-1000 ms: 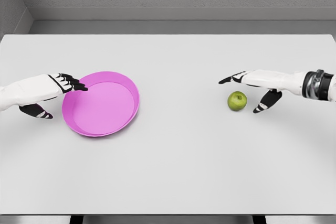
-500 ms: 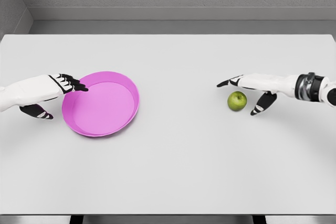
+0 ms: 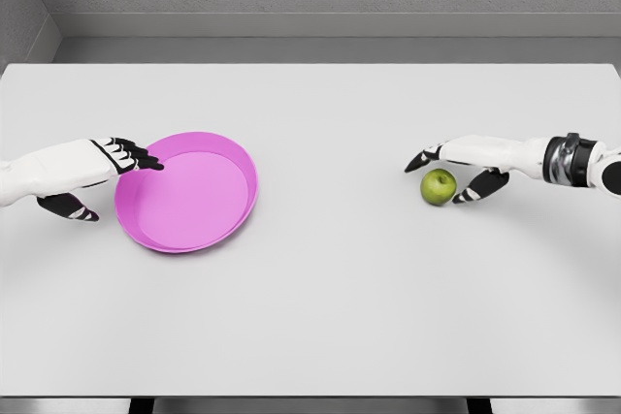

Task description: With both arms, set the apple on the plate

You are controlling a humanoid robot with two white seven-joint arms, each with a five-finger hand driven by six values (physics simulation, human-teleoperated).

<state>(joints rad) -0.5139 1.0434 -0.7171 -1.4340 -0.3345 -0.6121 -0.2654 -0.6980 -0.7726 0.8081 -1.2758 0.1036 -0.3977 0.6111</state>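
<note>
Green apple [image 3: 439,186] sits on the surface between the right robot hand's [image 3: 454,174] spread fingers and thumb, ungrasped; next, they must close. Left robot hand [image 3: 105,172] hovers open beside the plate [image 3: 230,227].

One green apple [image 3: 439,186] lies on the single white table [image 3: 369,298], and there is one pink plate [image 3: 186,192] on it as well. Two robot hands are in view, the left hand [image 3: 92,174] and the right hand [image 3: 464,168], one on each side. That makes one apple, one plate, one table and two hands.
</note>
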